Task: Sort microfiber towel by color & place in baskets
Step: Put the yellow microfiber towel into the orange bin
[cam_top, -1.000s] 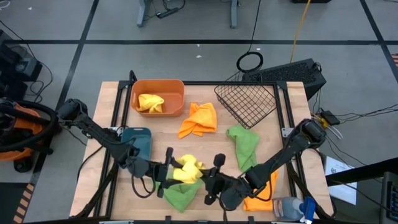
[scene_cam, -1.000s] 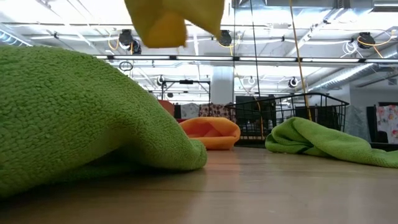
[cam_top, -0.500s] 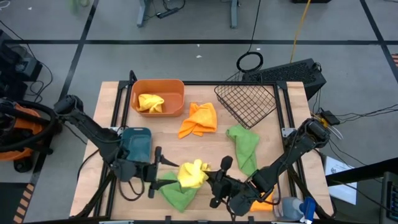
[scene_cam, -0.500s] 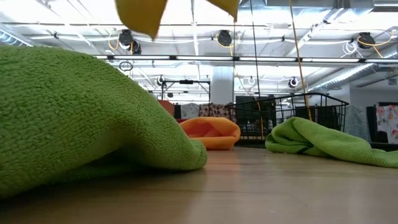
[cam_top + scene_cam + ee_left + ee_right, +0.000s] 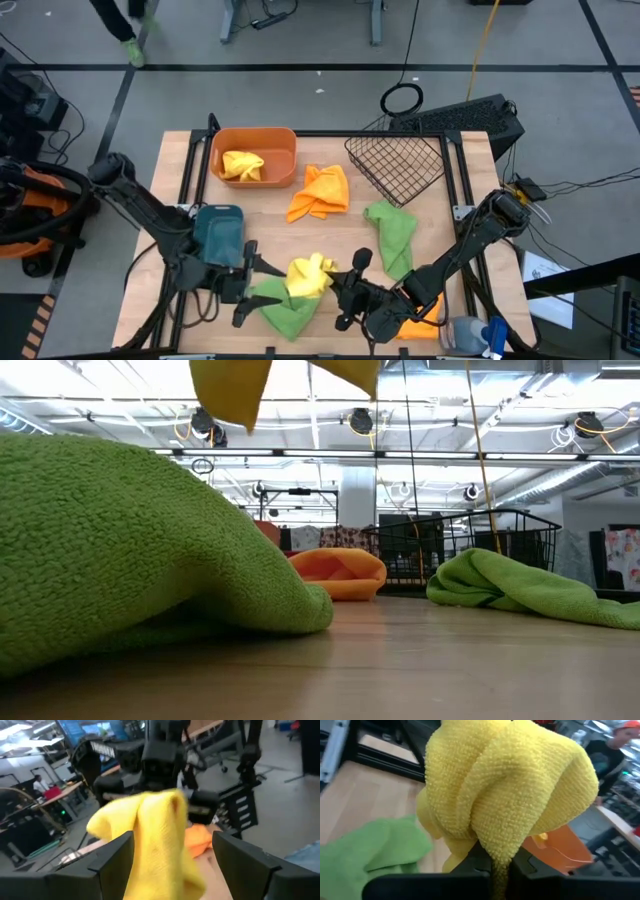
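Two grippers meet near the table's front edge over a green towel (image 5: 285, 305): right gripper (image 5: 340, 283) has its jaws pinched tight on the yellow towel (image 5: 308, 275), held lifted off the table; left gripper (image 5: 248, 283) sits just beside it, fingers spread, no grip. Looks like a handover, since the orange tub (image 5: 255, 157) holding another yellow towel (image 5: 241, 164) is on the left arm's side. Wire basket (image 5: 398, 162) and teal tub (image 5: 219, 235) empty.
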You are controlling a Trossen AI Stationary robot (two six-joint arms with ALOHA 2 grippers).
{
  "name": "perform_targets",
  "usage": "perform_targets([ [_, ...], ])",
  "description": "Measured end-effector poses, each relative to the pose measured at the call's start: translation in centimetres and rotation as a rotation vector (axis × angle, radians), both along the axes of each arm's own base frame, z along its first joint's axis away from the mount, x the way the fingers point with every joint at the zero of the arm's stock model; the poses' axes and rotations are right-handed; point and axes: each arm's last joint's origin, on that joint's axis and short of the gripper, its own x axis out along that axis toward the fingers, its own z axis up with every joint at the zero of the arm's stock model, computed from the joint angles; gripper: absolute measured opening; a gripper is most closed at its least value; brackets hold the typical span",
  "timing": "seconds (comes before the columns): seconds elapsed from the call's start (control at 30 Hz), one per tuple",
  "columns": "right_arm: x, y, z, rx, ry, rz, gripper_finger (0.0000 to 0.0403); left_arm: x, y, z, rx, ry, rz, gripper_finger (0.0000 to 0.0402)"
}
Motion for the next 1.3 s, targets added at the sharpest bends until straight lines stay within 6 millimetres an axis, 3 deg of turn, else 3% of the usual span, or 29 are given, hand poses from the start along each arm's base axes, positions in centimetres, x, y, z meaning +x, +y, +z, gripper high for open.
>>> perform_targets([
  [0.27, 0.9, -0.7, 0.0, 0.066, 0.034, 0.113, 0.0008, 2.6, 0.2, -1.1, 0.051, -0.072, 0.054, 0.0274],
  [0.53, 1.3, -1.2, 0.0, 0.112, 0.025, 0.11, 0.0009, 4.6, 0.4, -2.4, 0.057, -0.101, -0.057, 0.0274],
  [0.9, 1.4, -1.2, 0.0, 0.125, 0.014, 0.103, 0.0009, 6.3, 1.2, -4.2, 0.105, -0.066, -0.019, 0.0268],
  [1.03, 1.4, -1.2, 0.1, 0.129, 0.01, 0.103, 0.0011, 6.3, 1.1, -4.2, 0.129, -0.071, -0.037, 0.0212],
  [1.23, 1.5, -1.3, 0.0, 0.179, -0.005, 0.089, 0.004, 6.2, 1.0, -4.2, 0.13, -0.073, -0.048, 0.0045],
  [1.3, 1.4, -1.3, 0.0, 0.194, -0.004, 0.08, 0.0062, 6.2, 1.0, -4.2, 0.13, -0.073, -0.047, 0.0021],
])
